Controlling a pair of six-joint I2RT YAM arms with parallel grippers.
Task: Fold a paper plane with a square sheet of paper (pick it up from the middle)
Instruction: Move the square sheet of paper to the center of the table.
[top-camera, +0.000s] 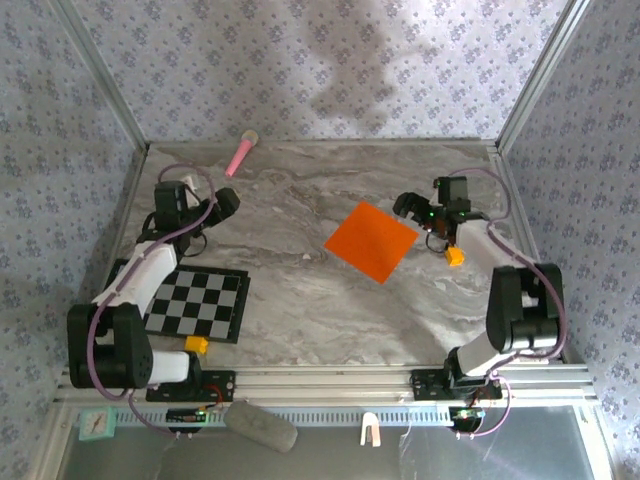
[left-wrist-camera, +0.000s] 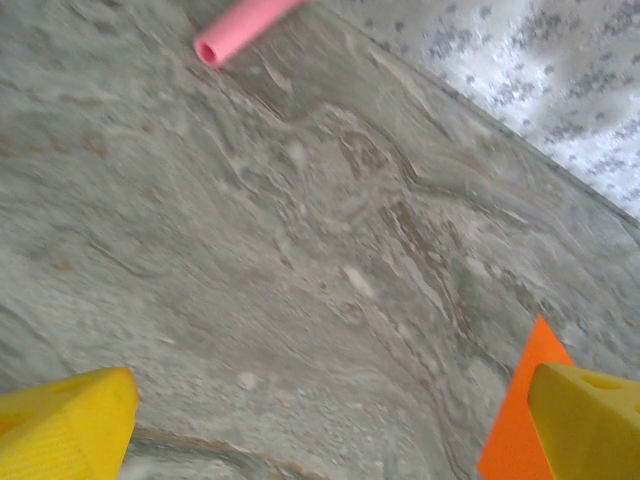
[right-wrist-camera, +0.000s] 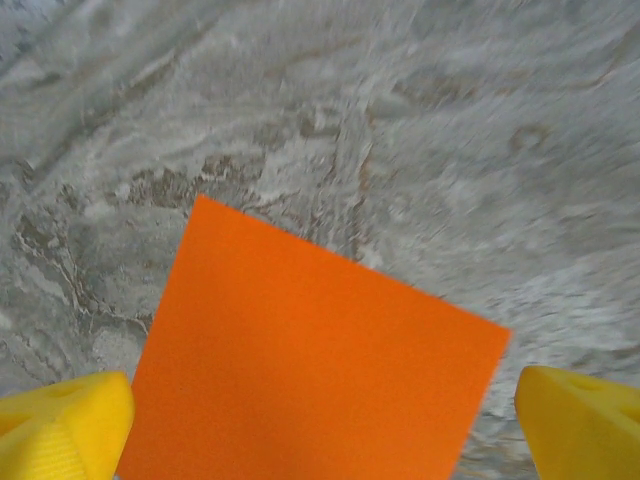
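Marble table (top-camera: 300, 200) holds orange paper (top-camera: 371, 241) flat, just beside right fingers (right-wrist-camera: 580, 420).

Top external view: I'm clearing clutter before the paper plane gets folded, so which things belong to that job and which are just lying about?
For the job: the square sheet of paper, flat and unfolded.
Lying about: the pink stick; the checkered mat.
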